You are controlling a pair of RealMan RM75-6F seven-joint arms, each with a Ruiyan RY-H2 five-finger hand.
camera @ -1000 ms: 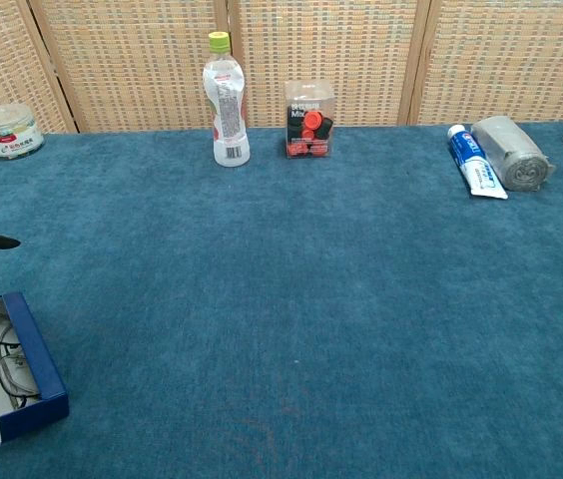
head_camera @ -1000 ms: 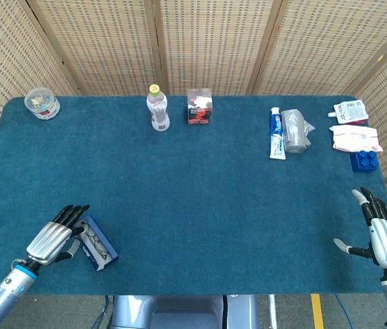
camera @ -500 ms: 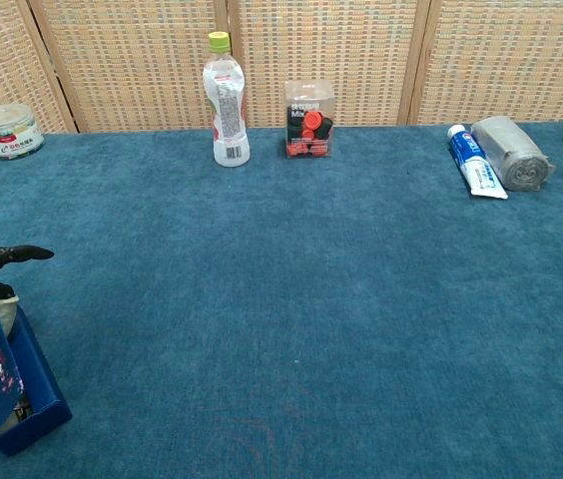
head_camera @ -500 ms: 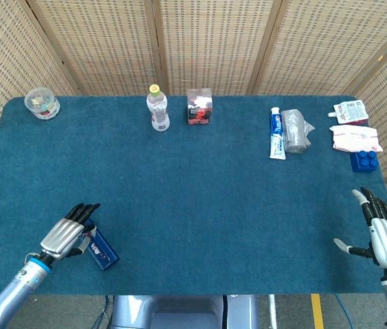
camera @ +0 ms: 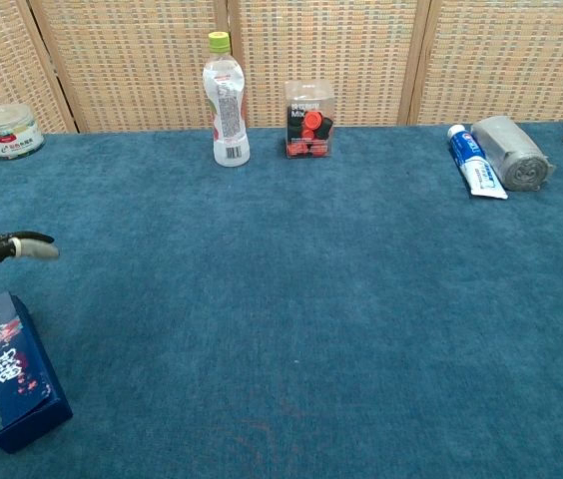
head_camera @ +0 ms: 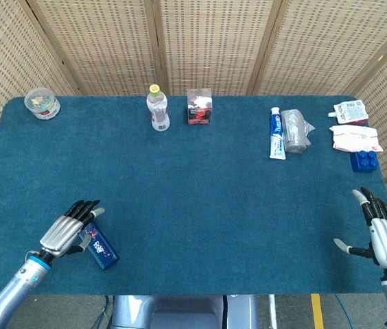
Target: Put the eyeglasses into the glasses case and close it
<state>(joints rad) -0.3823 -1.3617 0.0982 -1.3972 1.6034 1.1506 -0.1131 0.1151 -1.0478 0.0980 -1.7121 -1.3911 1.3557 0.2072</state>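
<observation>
The dark blue glasses case point(head_camera: 101, 248) lies shut near the table's front left edge, its patterned lid facing up; the chest view shows the case point(camera: 17, 371) at the bottom left. The eyeglasses are hidden inside it. My left hand point(head_camera: 66, 233) sits right beside the case on its left, fingers stretched out flat past its far end and thumb over its lid, gripping nothing. In the chest view only the left fingertips point(camera: 17, 246) show at the left border. My right hand point(head_camera: 383, 236) rests at the front right edge, fingers spread and empty.
Along the back of the blue table point(head_camera: 200, 192) stand a small jar point(head_camera: 42, 104), a water bottle point(head_camera: 157, 108) and a clear box point(head_camera: 199, 106). Toothpaste point(head_camera: 276, 132), a grey roll point(head_camera: 294, 130), packets point(head_camera: 353, 136) and a blue block point(head_camera: 365, 160) lie at the back right.
The case stood open with the glasses showing inside; my left hand swung the lid over to the right and the case is now shut. The right hand has not moved.
</observation>
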